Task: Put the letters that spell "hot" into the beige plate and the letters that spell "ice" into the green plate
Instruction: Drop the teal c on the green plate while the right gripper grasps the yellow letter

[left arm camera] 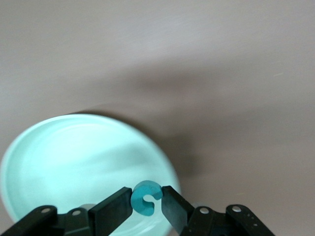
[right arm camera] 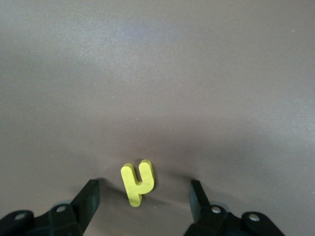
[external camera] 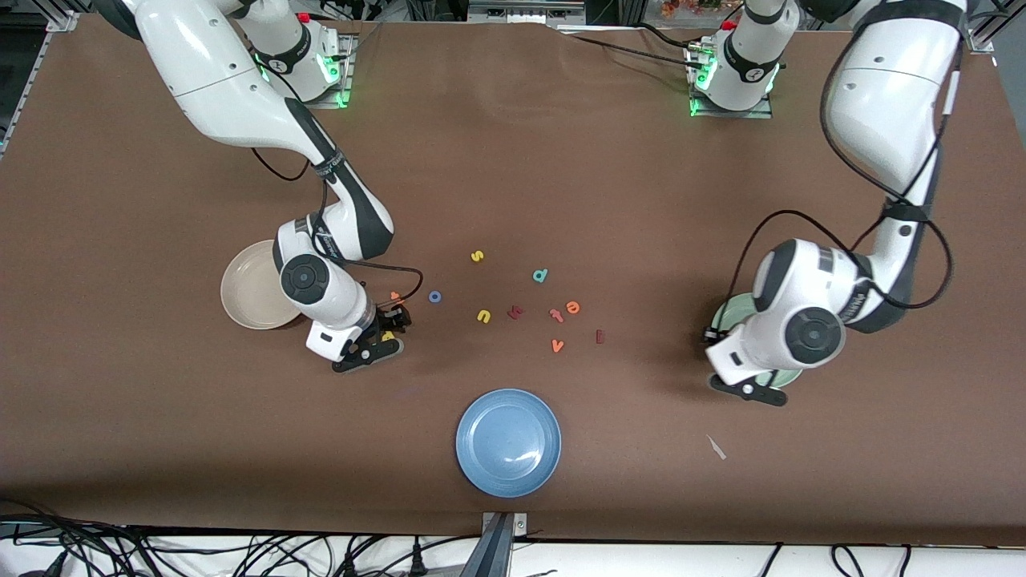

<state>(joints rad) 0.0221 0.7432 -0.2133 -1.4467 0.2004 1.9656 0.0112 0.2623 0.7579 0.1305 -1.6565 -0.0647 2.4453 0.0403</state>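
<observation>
A brown counter (external camera: 609, 184) carries three round plates: a blue plate (external camera: 508, 441) nearest the front camera, a cream-beige plate (external camera: 250, 296) toward the right arm's end, and a pale mint-green plate (left arm camera: 74, 157) toward the left arm's end. The left gripper (left arm camera: 146, 205) hangs over the green plate's rim, pinching a teal "c" (left arm camera: 145, 197). The right gripper (right arm camera: 142, 199) sits low beside the beige plate, fingers spread wide, with a yellow "h" (right arm camera: 137, 181) lying on the counter between them, not gripped. A blue ring "o" (external camera: 435, 296) lies nearby among scattered letters.
</observation>
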